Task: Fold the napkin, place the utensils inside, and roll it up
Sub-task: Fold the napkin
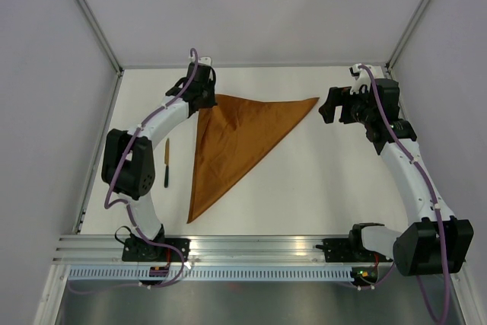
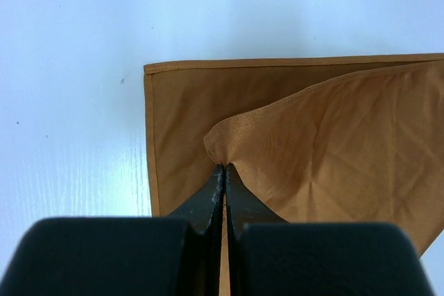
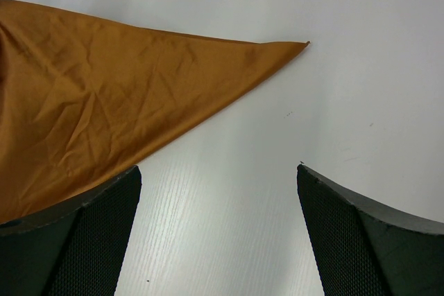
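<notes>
The rust-orange napkin (image 1: pixel 236 142) lies folded into a triangle on the white table, with points at the far left, the far right and the near edge. My left gripper (image 1: pixel 204 97) is shut on the top layer's corner at the far left point; in the left wrist view the pinched cloth (image 2: pixel 291 143) bunches at my fingertips above the flat lower layer (image 2: pixel 180 123). My right gripper (image 1: pixel 329 106) is open and empty just right of the napkin's right tip (image 3: pixel 295 46). One dark utensil (image 1: pixel 166 167) lies left of the napkin, beside the left arm.
Metal frame posts and grey walls enclose the table (image 1: pixel 319 180). An aluminium rail (image 1: pixel 251 247) runs along the near edge between the arm bases.
</notes>
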`<state>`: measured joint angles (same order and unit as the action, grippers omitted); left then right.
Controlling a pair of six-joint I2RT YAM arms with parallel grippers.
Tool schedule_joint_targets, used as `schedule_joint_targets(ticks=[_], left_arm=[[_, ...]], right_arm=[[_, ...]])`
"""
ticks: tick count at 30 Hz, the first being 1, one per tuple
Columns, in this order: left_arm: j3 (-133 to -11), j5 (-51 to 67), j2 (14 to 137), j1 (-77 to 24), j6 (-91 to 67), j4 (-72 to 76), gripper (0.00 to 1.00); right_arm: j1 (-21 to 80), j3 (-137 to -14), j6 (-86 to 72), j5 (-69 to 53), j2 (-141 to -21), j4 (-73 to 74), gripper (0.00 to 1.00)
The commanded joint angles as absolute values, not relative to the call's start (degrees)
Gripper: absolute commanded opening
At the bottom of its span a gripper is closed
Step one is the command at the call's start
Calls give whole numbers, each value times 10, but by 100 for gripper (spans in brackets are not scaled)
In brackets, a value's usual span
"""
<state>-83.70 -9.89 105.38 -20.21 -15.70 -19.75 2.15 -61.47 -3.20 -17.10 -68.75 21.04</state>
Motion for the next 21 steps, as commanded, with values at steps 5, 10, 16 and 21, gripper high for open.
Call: schedule_joint_targets(ticks=[5,10,16,21], left_arm=[[-874,-86,1064,-190,-127,-210,2],[-876,-88,1070,-187,-128,-214,2],[-881,-82,1078,-183,-126,-214,2],[-882,-83,1084,-178,-127,-214,2]], right_arm=[[24,-614,-33,-166,-690,210,98],[24,-614,-33,-165,-690,211,98],[24,-614,-33,-164,-690,210,98],[23,-614,-32,-163,-689,211,98]])
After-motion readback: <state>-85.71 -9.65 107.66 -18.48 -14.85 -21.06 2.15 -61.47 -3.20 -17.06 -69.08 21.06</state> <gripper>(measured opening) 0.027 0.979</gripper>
